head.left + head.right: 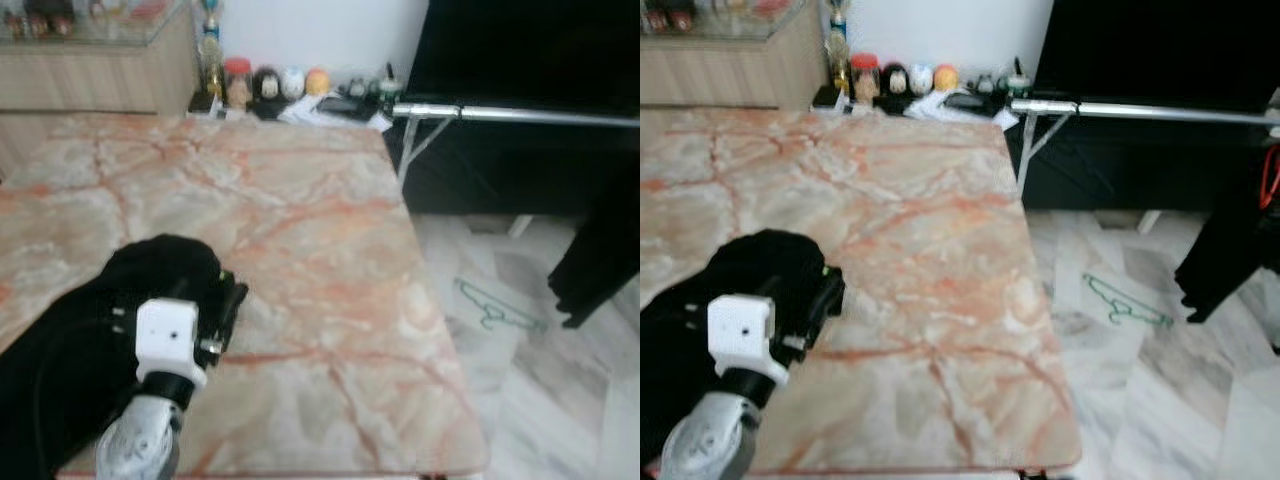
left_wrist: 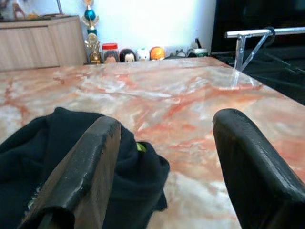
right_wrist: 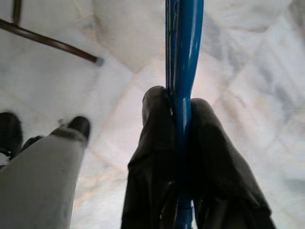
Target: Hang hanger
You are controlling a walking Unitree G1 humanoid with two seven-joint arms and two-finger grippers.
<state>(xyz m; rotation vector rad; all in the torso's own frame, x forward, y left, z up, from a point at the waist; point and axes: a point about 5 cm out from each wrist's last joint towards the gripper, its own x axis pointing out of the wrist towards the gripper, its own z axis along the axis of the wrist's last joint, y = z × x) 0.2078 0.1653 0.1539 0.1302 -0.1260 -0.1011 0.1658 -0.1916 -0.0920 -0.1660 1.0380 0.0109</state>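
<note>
Blue hanger (image 3: 183,71), slim bar, clamped between right tool's (image 3: 181,102) fingers

The room is evenly and softly lit, with no hard shadows on the marble table (image 1: 300,230). A pale sheen lies on its polished top near the metal rail (image 1: 520,116), and the rail itself glints. Both head views are slightly soft, blurrier toward the shelf beyond the table's far edge. The dark cloth (image 1: 90,330) at the table's near corner is a black mass with visible folds. By the blue hanger (image 3: 183,71), the floor looks washed-out and the close fingers (image 3: 152,157) are out of focus.
</note>
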